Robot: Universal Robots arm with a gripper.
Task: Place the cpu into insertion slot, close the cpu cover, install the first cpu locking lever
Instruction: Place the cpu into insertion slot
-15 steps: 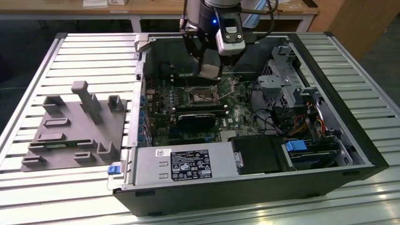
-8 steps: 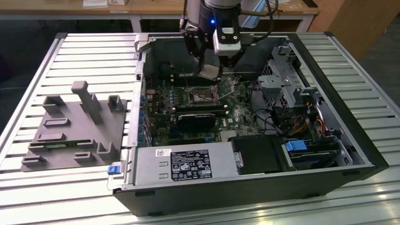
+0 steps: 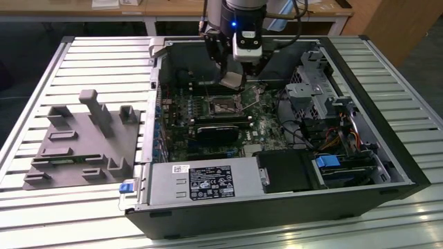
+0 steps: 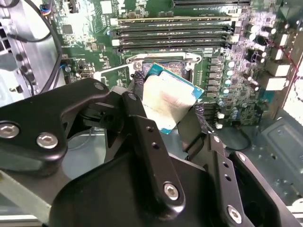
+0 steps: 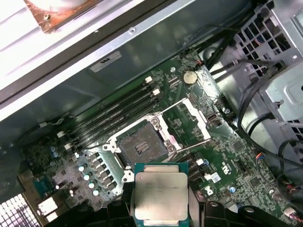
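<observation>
My gripper is shut on the cpu, a small silver-grey square chip, and holds it in the air above the motherboard. Both wrist views show the black fingers clamping two opposite edges of the cpu. The insertion slot lies bare below and slightly ahead of the chip. The cpu cover, a thin silvery frame, stands swung open on the socket's right side. A thin locking lever runs beside the socket.
The open computer case lies on a slatted metal table. Memory slots, an upright memory module, drive cages and cables surround the socket. A grey fixture plate sits at the exterior view's left.
</observation>
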